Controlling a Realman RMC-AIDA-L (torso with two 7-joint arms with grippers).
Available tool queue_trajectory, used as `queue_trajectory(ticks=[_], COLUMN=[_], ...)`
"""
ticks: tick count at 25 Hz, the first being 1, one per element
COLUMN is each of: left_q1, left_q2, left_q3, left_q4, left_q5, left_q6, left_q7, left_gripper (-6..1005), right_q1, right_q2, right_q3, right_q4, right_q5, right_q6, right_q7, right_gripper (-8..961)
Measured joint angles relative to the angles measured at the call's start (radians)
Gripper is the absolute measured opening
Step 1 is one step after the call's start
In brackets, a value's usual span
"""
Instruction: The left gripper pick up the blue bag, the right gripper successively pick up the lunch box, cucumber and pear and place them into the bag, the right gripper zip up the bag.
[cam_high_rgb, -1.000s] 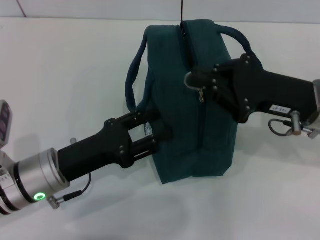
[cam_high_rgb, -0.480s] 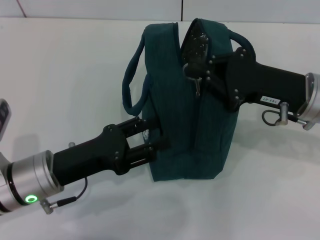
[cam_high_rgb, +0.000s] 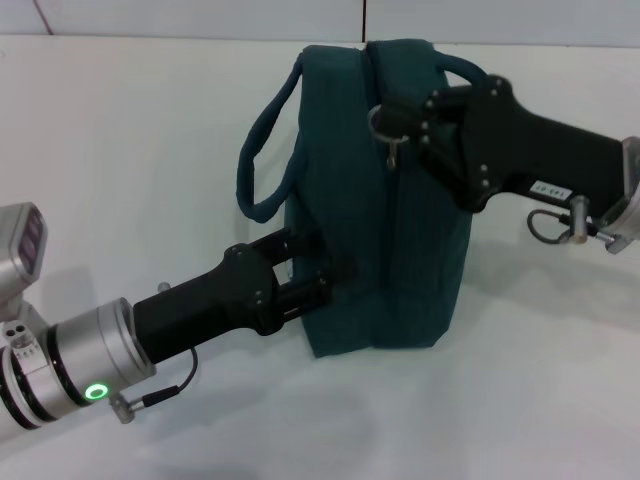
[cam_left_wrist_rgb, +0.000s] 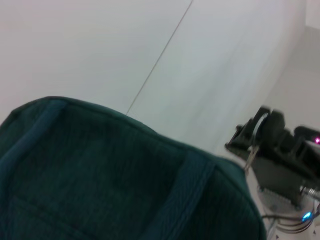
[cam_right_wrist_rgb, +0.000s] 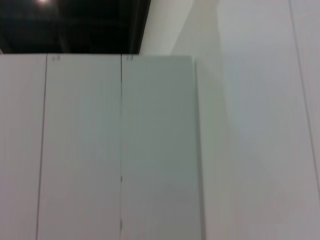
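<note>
Blue bag (cam_high_rgb: 400, 230) upright on surface (cam_high_rgb: 120, 150); left gripper (cam_high_rgb: 320, 275) braced open against its side; right gripper (cam_high_rgb: 395, 125) pinching zipper pull; I'd draw along the zip steadily

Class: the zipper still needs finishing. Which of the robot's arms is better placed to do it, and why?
The right. The right gripper is already at the ring pull atop the bag, while the left gripper is braced against the bag's side.
</note>
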Motion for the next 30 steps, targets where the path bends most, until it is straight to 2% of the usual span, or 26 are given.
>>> queue_trajectory(ticks=[6, 16, 26, 30], left_q1=[-0.002, -0.022, -0.040, -0.040], left_q2=[-0.001, -0.004, 0.000, 0.001], left_q3=[0.000, -0.001, -0.002, -0.002], left_q4=[-0.002, -0.034, -0.045, -0.043], left_q5=[0.000, -0.024, -0.026, -0.027], left_q6=[-0.016, -0.056, -0.107, -0.108], left_q7=[0.001, 0.017, 0.027, 0.066], left_gripper=[680, 671, 663, 528], right_q1=[-0.002, 0.005, -0.008, -0.011], right_q2=[0.000, 0.000, 0.000, 0.000], right_q3=[0.007, -0.078, -0.073, -0.071], right_q4=[0.004, 0.002, 0.006, 0.007], right_q5=[0.036, 0.056, 0.056, 0.056], right_q6=[0.019, 0.033, 0.034, 0.035], right_q7=[-0.036, -0.042, -0.043, -0.044], right_gripper=[18, 17, 17, 17])
